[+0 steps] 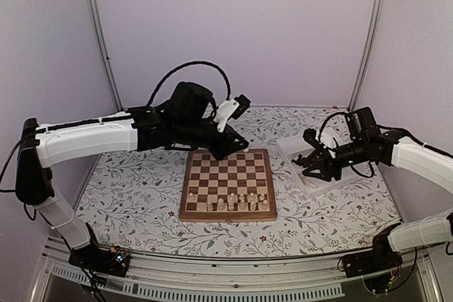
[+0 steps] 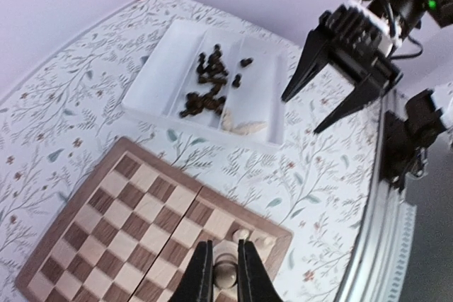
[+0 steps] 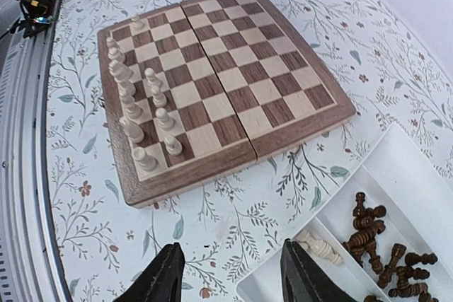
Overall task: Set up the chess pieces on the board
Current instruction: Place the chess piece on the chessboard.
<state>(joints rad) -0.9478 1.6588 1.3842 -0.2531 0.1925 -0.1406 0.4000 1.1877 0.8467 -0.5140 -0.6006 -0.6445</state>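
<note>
Position: the left hand (image 2: 225, 256) pinches a pale chess piece (image 2: 225, 271) between its two fingers (image 2: 200, 277) at the bottom centre of the left wrist view, above the chessboard (image 2: 134, 224). The base of that piece touches no square. The right hand (image 3: 231, 252) stands spread and holds nothing. It sits at the bottom of its own view, over the corner of the white tray (image 3: 425, 175) that fills the lower right.

Stock: the standing pale pieces (image 3: 132, 131) form two files along the board's left edge in the right wrist view. The dark pieces (image 3: 371, 235) lie heaped in one tray compartment. The loose pale pieces (image 3: 318, 245) lie on their sides in the compartment next to it.

Handling, as judged:
- **Material:** turned wood, so light, rigid and not fragile. It is also smooth and round, and liable to swivel or squirt out of a pinch.
- **Stability:** the narrow base and tall body make a standing piece easy to topple, and the neighbours stand close together.
- **Best hold:** across the waist or just under the head, with the fingers square to the axis so the piece stays upright for set-down.
- **Pieces lying flat:** these offer only their sides. They should be taken across the stem, away from the compartment wall, and righted before release.
- **Dark heap:** it looks tangled, so a lone outlier is the safer pick.
</note>
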